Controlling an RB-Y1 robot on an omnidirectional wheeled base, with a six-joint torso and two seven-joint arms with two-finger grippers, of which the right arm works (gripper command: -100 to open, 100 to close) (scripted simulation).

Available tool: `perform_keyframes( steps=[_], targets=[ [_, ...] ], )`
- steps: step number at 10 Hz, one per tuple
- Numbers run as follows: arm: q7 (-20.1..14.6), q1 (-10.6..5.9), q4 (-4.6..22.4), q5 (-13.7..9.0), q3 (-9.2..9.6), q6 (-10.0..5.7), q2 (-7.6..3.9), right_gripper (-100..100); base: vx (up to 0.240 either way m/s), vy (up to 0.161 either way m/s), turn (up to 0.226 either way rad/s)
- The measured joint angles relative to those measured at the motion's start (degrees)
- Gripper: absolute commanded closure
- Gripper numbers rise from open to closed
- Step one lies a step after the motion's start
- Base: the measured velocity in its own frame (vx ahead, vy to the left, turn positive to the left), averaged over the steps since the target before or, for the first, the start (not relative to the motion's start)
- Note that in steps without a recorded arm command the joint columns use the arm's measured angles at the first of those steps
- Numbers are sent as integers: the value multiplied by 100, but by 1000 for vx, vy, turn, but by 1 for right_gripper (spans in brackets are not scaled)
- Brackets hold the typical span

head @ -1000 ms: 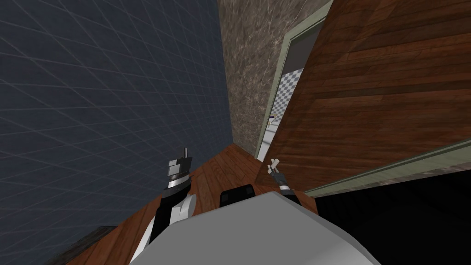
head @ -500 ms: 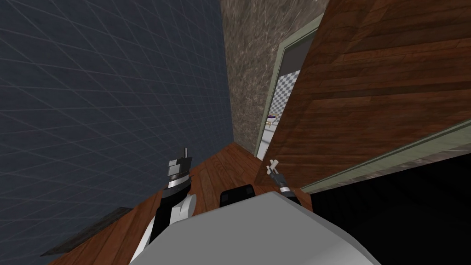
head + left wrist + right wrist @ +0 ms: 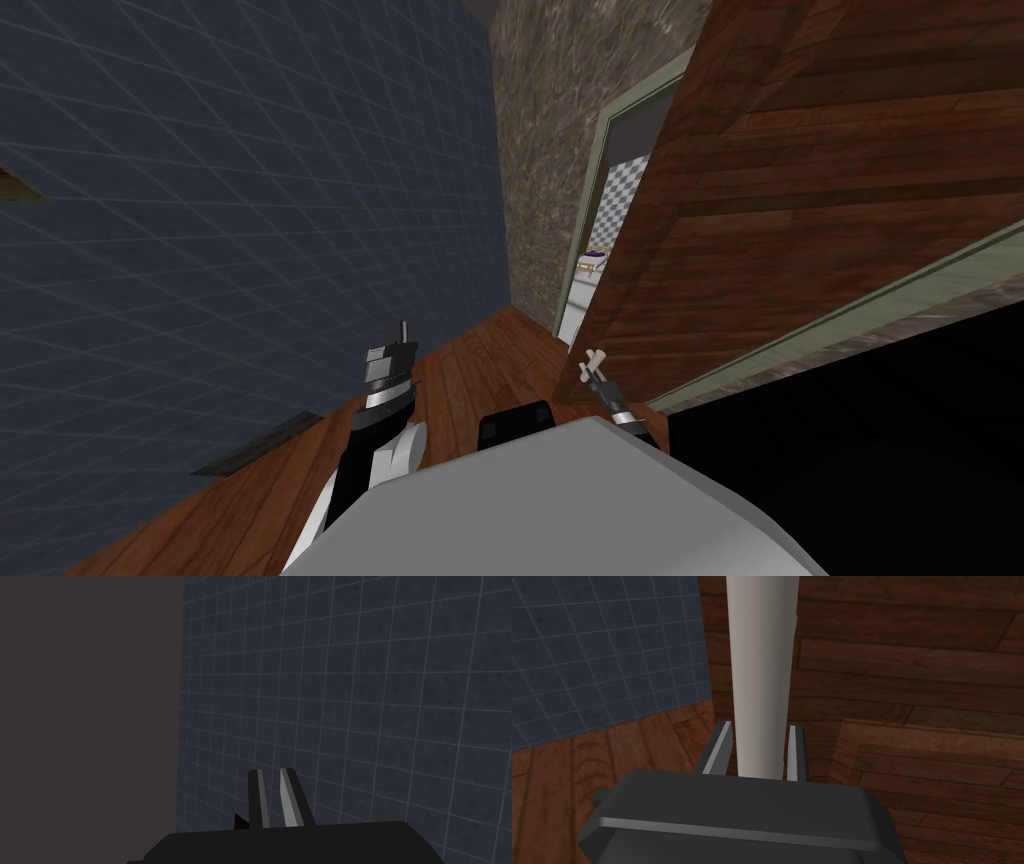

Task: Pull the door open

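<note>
Right hand (image 3: 758,748): I have it pinching the white door handle (image 3: 760,661), one finger on each side.
Door (image 3: 800,200): brown wood, ajar, just beyond that hand.
Left hand (image 3: 274,796): slightly open, well apart from the door.

right jaws clamped, left jaws slightly apart

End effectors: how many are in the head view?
2. The left end effector is by the dark tiled wall, slightly open and empty; the right end effector grips the pale handle of the wooden door.
</note>
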Motion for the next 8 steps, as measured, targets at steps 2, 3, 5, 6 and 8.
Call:
perform_keyframes(
  steps=[2, 3, 5, 6, 8],
  targets=[
    [-72, 10, 40, 53, 59, -92, -64, 100, -136, -11, 43],
    [-79, 15, 54, 62, 73, -97, -62, 100, -131, -32, 150],
    [-132, -17, 119, 84, 94, -162, -108, 100, -171, -26, 105],
    [-159, -27, 136, 98, 107, -199, -131, 100, -170, -25, 99],
    [-229, -57, 238, 131, 142, -293, -184, 100, -218, -23, 129]
  ],
)
